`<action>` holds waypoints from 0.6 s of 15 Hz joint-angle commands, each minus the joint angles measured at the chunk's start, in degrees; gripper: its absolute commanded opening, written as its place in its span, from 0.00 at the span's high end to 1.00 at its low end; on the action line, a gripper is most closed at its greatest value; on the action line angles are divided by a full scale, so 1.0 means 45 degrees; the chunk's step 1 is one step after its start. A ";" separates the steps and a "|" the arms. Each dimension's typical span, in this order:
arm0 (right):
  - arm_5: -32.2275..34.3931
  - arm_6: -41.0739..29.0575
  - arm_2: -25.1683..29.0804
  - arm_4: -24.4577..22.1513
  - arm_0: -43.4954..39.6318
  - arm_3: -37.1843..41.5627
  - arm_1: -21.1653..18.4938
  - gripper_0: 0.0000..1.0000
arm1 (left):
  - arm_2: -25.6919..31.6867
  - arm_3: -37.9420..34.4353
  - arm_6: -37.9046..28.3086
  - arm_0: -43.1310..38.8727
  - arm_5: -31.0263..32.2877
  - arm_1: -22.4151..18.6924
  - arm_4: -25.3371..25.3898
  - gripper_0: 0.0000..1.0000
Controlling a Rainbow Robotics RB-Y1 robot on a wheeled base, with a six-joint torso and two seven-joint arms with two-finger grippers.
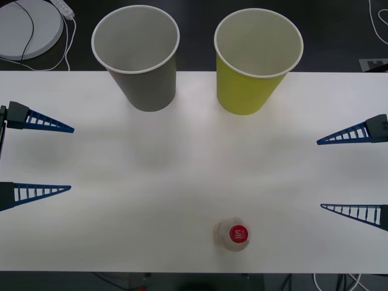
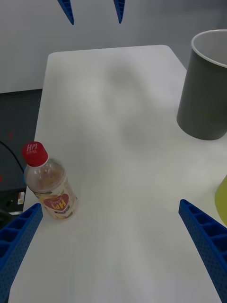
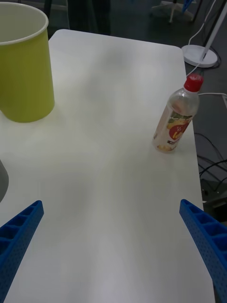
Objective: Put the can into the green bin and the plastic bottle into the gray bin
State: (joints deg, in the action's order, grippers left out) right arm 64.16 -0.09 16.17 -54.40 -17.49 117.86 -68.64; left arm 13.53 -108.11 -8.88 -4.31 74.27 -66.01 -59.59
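The plastic bottle (image 1: 235, 235), clear with a red cap, stands upright near the table's front edge, a little right of centre. It also appears as the bottle (image 2: 49, 184) in the right wrist view and the bottle (image 3: 176, 119) in the left wrist view. At the back stand the gray bin (image 1: 138, 57) on the left and the green bin (image 1: 256, 60) on the right, both upright with nothing showing inside. My left gripper (image 1: 71, 159) hovers open at the left edge. My right gripper (image 1: 319, 174) hovers open at the right edge. Neither touches anything. The can is out of view.
The white table (image 1: 182, 176) spreads wide between the grippers and in front of the bins. A white round disc (image 1: 27, 24) with a cable lies beyond the back left corner. Cables hang below the front edge. A white lamp base (image 3: 201, 54) stands on the floor beside the table.
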 commanded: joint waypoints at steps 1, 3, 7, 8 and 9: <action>0.0000 0.0000 0.0000 0.0000 0.0000 0.0000 0.0000 0.00 | 0.0000 0.0000 0.0000 0.0000 0.0000 0.0000 0.0000 0.00; 0.0000 0.0000 0.0000 0.0000 0.0000 0.0000 0.0000 0.00 | 0.0000 0.0000 0.0000 0.0000 0.0000 0.0000 0.0000 0.00; 0.0078 -0.0020 -0.0293 0.0156 -0.0449 0.0020 0.0644 0.00 | 0.0000 0.0000 0.0000 0.0000 0.0000 0.0000 0.0000 0.00; 0.0078 0.0019 -0.0293 0.0137 -0.0469 0.0039 0.0644 0.00 | 0.0000 0.0000 0.0000 0.0000 0.0000 0.0000 0.0000 0.00; 0.0117 0.0117 -0.0293 0.0137 -0.0488 0.0039 0.0684 0.00 | 0.0000 0.0000 0.0000 0.0000 0.0000 0.0000 0.0000 0.00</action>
State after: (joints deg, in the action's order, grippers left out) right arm 64.54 0.05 14.85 -53.77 -19.60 118.01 -65.71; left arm 13.53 -108.10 -8.88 -4.30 74.27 -66.00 -59.59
